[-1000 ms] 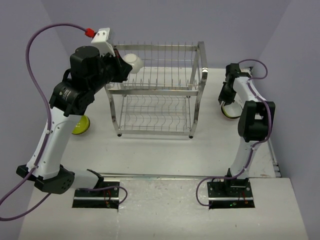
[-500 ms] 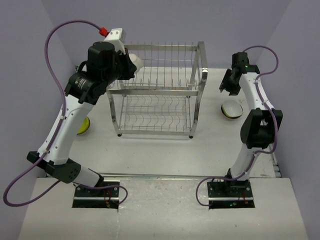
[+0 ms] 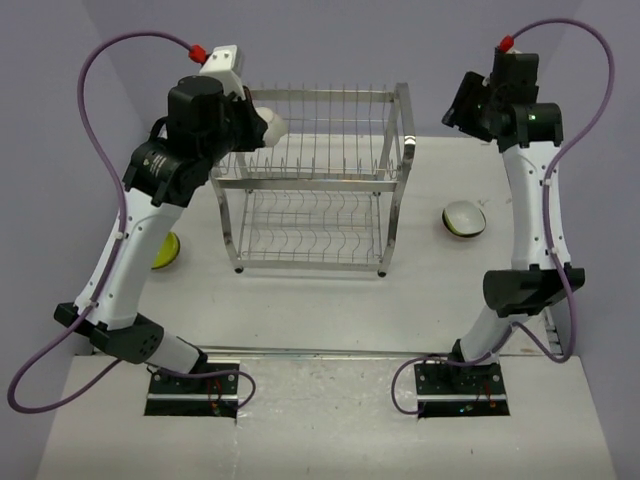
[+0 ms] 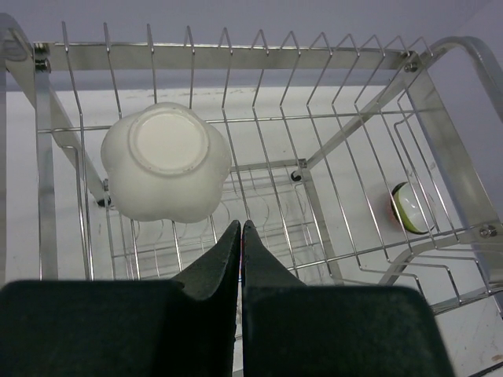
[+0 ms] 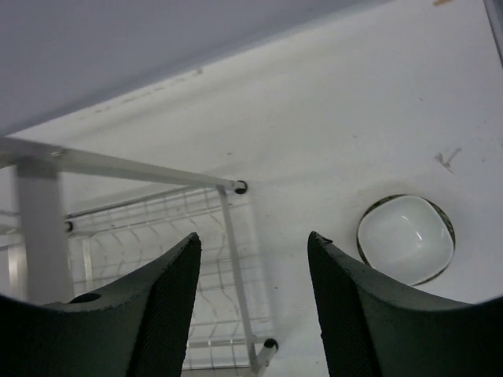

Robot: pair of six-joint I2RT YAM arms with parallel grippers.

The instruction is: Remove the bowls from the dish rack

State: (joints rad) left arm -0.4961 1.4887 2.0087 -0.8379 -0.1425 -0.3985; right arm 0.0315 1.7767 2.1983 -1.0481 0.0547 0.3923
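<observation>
One pale table (image 3: pixel 330 310) carries everything, with the two-tier dish rack (image 3: pixel 310 183) standing at its far middle. Its thin wire dividers cross most of the left wrist view and stand between that camera and what lies beyond.

The left arm (image 3: pixel 125 240) reaches up to the rack's top left corner. The left claw (image 4: pixel 240 229) is pressed together with nothing in it, just beside a white bowl (image 4: pixel 165 161) that sits base-up among the upper dividers. Whether they touch is unclear.

The right claw (image 5: pixel 253 239) is spread and holds nothing, high up to the right of the rack. A pale-lined bowl (image 5: pixel 405 238) sits on the table right of the rack. A green bowl (image 3: pixel 166 250) sits left of it, half hidden behind the left arm.
</observation>
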